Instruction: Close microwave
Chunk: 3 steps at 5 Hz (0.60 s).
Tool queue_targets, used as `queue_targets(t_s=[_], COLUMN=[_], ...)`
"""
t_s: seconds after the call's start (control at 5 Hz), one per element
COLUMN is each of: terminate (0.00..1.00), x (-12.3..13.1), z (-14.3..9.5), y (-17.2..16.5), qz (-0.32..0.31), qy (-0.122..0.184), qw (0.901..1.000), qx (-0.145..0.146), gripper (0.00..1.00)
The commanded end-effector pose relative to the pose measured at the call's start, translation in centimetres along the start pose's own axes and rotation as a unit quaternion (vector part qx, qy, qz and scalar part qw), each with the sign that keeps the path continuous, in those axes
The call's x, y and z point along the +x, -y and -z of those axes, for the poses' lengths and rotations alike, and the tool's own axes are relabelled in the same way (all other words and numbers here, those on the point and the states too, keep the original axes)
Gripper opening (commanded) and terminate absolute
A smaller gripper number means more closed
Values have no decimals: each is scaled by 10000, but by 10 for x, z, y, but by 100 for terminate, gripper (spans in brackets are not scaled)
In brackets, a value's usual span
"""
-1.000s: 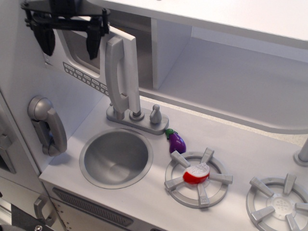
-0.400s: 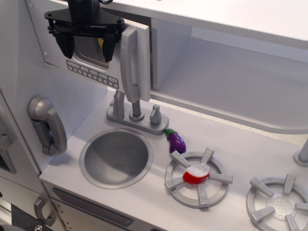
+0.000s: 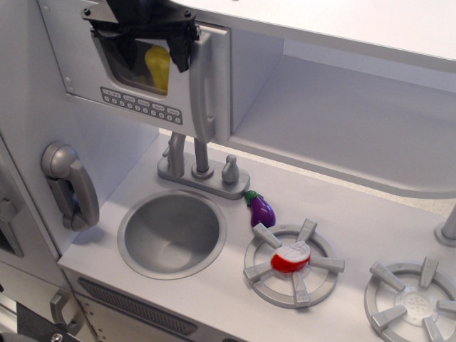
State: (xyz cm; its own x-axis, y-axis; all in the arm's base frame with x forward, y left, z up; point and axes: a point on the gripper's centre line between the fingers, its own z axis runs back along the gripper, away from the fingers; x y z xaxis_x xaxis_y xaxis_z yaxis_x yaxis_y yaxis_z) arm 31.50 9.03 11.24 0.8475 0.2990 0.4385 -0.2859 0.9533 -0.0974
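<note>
Microwave (image 3: 146, 78) at the back left corner of the surface (image 3: 214, 299), above the sink (image 3: 171, 234), door almost flush with the white cabinet front. Black end effector (image 3: 142, 28) directly at the top of the door, over the small window, just left of the long grey handle (image 3: 201, 89). Fingers pointing down and standing apart, pinching nothing; touching the door or not, cannot tell. Something yellow visible behind the window. Row of grey buttons (image 3: 140, 105) just below the end effector. Grey faucet (image 3: 199, 167) under the handle. Purple eggplant (image 3: 261, 209) beside the left burner (image 3: 293, 262), with a red and white piece (image 3: 290, 257) lying on that burner.
</note>
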Motion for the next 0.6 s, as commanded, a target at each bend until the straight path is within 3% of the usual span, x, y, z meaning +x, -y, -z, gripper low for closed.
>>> queue_targets(t_s=[0.0, 0.2, 0.4], terminate=[0, 0, 100], x=[7, -5, -19], z=[-19, -29, -41], y=[-3, -6, -15], qz=[5, 72, -204], qy=[822, 421, 97], qw=[9966, 9984, 9959], qx=[-67, 371, 881], gripper=[100, 100, 100])
